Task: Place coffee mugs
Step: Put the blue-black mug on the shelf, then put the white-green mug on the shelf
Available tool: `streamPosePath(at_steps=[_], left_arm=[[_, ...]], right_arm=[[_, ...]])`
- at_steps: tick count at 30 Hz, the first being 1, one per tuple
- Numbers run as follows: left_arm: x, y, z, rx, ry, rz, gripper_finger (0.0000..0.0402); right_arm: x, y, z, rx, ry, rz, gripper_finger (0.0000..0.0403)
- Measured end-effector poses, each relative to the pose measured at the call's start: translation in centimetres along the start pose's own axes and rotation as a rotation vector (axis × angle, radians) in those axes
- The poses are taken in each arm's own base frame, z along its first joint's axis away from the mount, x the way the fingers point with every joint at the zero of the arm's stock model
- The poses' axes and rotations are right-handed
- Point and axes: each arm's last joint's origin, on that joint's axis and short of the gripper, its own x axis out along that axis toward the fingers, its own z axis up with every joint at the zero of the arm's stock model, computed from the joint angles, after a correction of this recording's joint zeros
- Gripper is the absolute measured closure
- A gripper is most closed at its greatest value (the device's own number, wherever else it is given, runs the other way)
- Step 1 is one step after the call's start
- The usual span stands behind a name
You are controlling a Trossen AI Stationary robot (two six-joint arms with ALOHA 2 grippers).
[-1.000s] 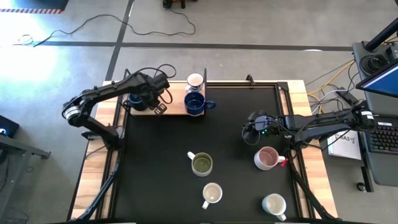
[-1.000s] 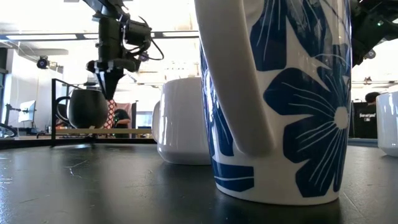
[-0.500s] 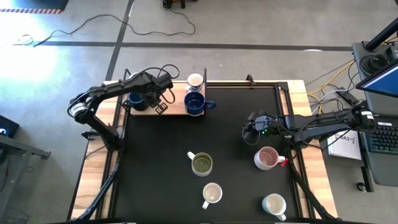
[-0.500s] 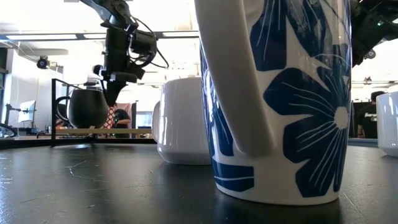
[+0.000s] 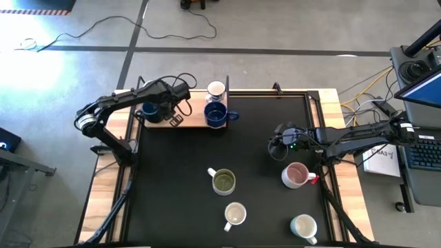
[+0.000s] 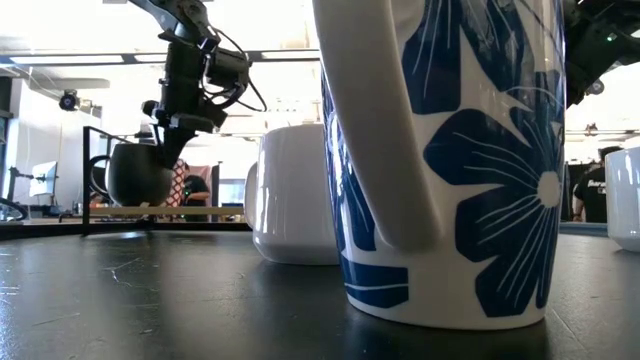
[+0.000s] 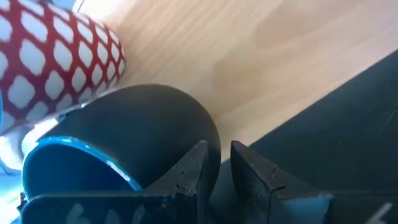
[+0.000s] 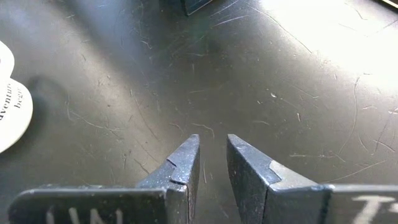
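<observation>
On the wooden board (image 5: 193, 118) at the table's far left edge, four mugs already stand: a dark mug with a blue inside (image 5: 151, 110), a red-and-white patterned mug, a dark blue mug (image 5: 216, 115) and a white mug (image 5: 216, 89) behind it. The left gripper (image 5: 176, 117) hangs just beside the dark mug, its fingers narrowly apart and holding nothing. Four mugs remain on the black mat: olive-green inside (image 5: 223, 181), cream (image 5: 235, 214), pink (image 5: 296, 174) and white (image 5: 304, 226). The right gripper (image 5: 278, 146) waits near the pink mug, fingers narrow and empty.

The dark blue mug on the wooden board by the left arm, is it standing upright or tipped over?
Upright. In the high view the dark blue mug shows its round open mouth facing up, on the wooden board.
</observation>
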Motion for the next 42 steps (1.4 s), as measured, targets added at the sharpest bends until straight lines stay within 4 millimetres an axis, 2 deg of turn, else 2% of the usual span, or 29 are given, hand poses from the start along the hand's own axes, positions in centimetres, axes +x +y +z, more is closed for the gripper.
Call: streamPosePath(at_steps=[18,26,33,42], left_arm=[[-0.1,0.3,-0.9,-0.025,0.077,0.021,0.0349],[-1.3,-0.1,-0.7,-0.006,-0.01,-0.03,0.0349],[-3.1,-2.2,-0.4,0.038,-0.174,-0.115,0.0349],[-5.9,-5.9,-1.8,0.082,-0.365,-0.214,0.0349]], right_arm=[[0.0,0.0,0.0,0.0,0.0,0.0,0.0335],[0.0,0.0,0.0,0.0,0.0,0.0,0.0335],[0.0,0.0,0.0,0.0,0.0,0.0,0.0335],[0.0,0.0,0.0,0.0,0.0,0.0,0.0335]])
